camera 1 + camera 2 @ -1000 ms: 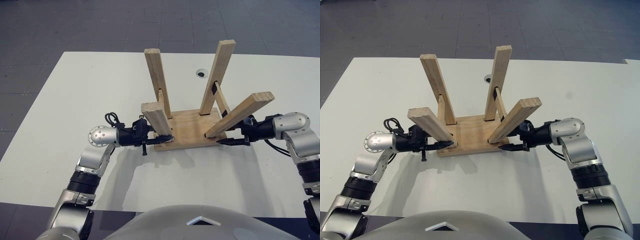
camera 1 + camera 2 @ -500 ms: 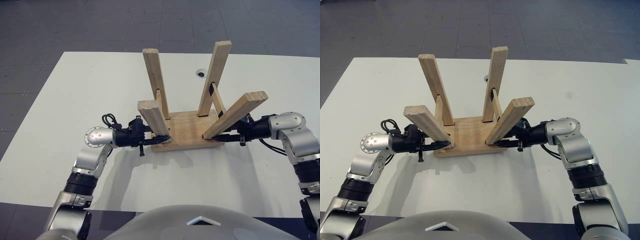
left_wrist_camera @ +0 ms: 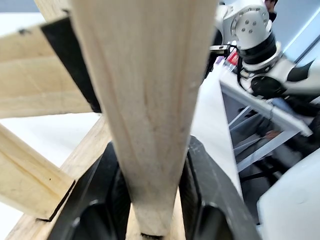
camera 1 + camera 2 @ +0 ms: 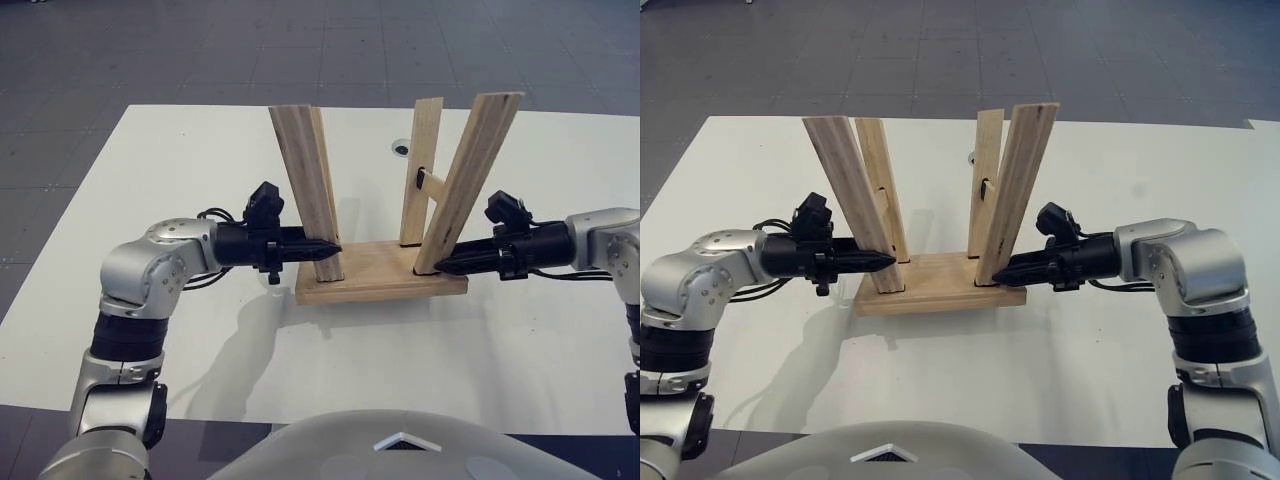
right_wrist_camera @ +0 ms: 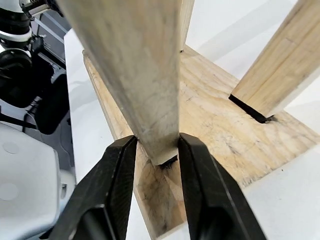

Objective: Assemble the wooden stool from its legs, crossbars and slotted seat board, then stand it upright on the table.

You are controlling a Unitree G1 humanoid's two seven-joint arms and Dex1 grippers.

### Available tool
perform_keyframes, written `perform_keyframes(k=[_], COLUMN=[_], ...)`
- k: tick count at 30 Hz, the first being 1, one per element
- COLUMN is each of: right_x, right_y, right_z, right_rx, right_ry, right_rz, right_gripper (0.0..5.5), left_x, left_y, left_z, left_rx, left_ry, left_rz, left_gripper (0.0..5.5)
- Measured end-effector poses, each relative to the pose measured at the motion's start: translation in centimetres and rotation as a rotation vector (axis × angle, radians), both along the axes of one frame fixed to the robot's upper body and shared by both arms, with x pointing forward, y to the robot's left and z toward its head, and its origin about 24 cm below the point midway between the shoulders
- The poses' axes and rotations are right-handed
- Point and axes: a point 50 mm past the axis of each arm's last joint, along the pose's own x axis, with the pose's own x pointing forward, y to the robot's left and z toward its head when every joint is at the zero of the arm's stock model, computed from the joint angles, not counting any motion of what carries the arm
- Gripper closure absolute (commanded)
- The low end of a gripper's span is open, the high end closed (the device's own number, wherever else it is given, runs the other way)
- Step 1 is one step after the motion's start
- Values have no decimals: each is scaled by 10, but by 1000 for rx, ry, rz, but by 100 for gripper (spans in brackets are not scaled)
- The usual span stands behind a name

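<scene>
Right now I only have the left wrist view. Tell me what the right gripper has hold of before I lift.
Observer: The right gripper is shut on the near right leg, low down by the seat board.
Operator: Give me the orientation.
Observer: Upside down: board at the bottom, legs pointing up.
Operator: Now its position.
Observer: Around the middle of the table, between both arms.
</scene>
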Motion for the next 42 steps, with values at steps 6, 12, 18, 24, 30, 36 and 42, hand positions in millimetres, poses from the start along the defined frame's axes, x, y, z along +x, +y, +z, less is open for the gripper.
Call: perform_keyframes(k=[6, 12, 18, 24, 30, 36, 42], right_x=[7, 15, 19, 23, 24, 31, 25], right_y=[4, 36, 30, 9, -7, -26, -54], right_z=[8, 22, 21, 13, -5, -1, 0], right_rx=[61, 258, 256, 191, 142, 84, 41], right_ry=[136, 142, 126, 106, 116, -5, -144], right_rz=[-62, 88, 67, -1, -60, -91, -51], right_gripper=[392, 282, 162, 48, 2, 2, 2], left_x=[5, 9, 11, 24, 35, 34, 22], left_y=[7, -2, 2, 19, 34, 57, 91], left_z=[7, -6, -13, -12, -10, 3, 28], left_rx=[-30, -3, -15, 16, -16, 36, 3], left_ry=[111, 155, 213, 215, 220, 152, 65], left_rz=[22, -6, 31, 119, 192, 203, 153], left_gripper=[386, 288, 184, 85, 82, 82, 82])
